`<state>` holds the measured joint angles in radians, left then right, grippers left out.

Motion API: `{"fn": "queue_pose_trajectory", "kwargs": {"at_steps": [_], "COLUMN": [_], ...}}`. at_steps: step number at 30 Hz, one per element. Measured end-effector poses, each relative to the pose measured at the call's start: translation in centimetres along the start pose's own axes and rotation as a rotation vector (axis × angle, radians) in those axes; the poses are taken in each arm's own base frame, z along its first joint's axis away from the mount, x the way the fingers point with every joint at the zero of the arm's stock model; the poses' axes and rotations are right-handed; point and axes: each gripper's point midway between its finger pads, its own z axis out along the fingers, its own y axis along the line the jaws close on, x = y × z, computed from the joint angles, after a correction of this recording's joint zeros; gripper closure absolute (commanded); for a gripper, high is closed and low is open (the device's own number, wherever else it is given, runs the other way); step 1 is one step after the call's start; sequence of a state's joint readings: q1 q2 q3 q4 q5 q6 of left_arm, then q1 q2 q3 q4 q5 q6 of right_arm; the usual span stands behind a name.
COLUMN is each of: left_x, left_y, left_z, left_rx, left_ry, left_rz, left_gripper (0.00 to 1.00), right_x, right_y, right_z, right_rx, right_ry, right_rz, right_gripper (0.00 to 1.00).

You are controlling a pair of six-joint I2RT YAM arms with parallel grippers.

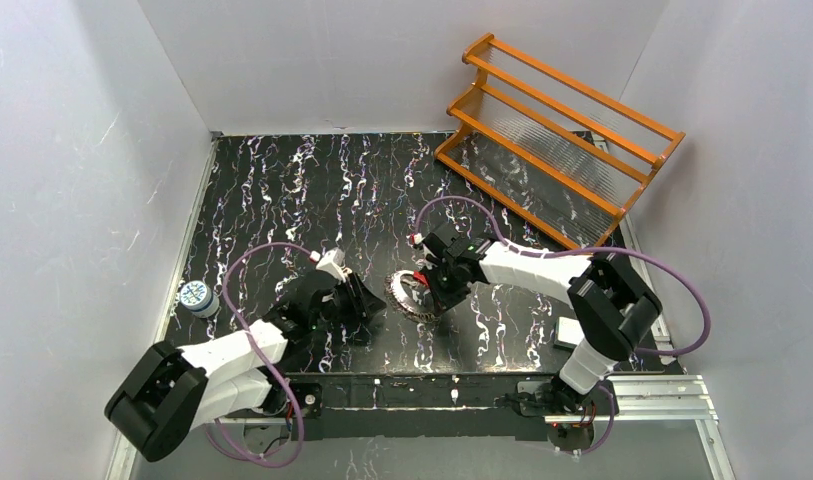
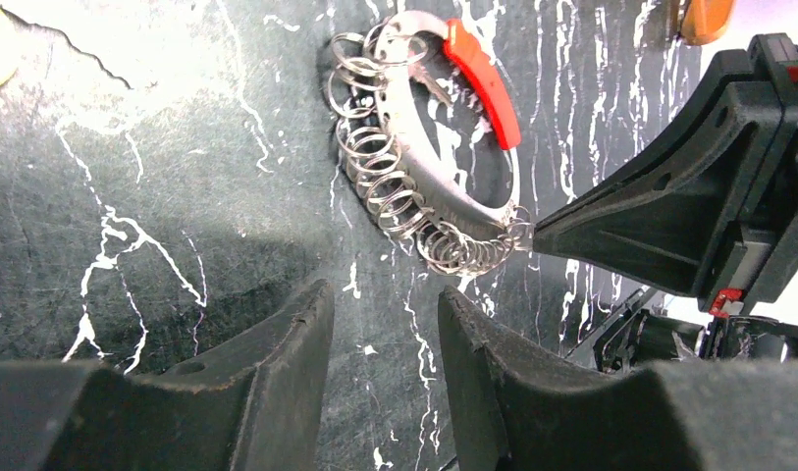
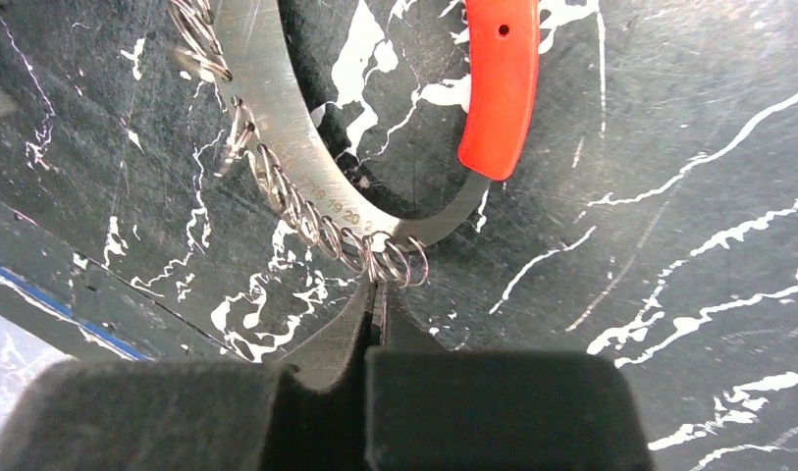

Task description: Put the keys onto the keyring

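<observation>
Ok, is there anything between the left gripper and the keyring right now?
No. In the left wrist view only bare table lies between the left gripper and the keyring; the right gripper reaches the keyring from the side.

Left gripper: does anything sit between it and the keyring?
Nothing visible does. Only bare tabletop lies between the open left gripper and the keyring. The right gripper, closed, meets the keyring's edge from the side, clear of that path.

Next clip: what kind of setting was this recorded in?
Probably a lab robot-testing booth: plain white panel walls box in a black marbled tabletop, with two robot arms bolted at its near edge and an orange rack.
</observation>
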<state>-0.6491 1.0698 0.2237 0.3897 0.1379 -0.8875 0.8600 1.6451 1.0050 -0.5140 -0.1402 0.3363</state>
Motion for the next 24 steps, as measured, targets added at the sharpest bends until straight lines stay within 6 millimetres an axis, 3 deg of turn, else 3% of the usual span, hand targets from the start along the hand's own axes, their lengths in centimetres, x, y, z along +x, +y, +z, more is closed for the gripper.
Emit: {"fn": "queue_pose_trajectory", "kwargs": {"at_steps": [7, 13, 24], "left_x": [-1.7, -3.6, -4.7], "left_y": [-1.7, -4.6, -9.4], "left_z": [-1.4, -2.8, -5.4], "left_rx": [0.071, 0.18, 0.424], "left_ry": [-0.075, -0.153, -0.25], "left_rz": [0.129, 0.289, 0.642], "left_gripper": [0.59, 0.59, 0.59], "right_x": [-1.3, -2.6, -6.8], "right_y": [0.4, 1.3, 4.3], "right_z": [-1.8, -3.6, -11.2], "right_rx": [0.029, 0.033, -0.065], "right_ry": [-0.051, -0.129, -0.499], "right_rz": [-0.109, -0.196, -0.427], "right_gripper": [0.99, 0.99, 0.99]}}
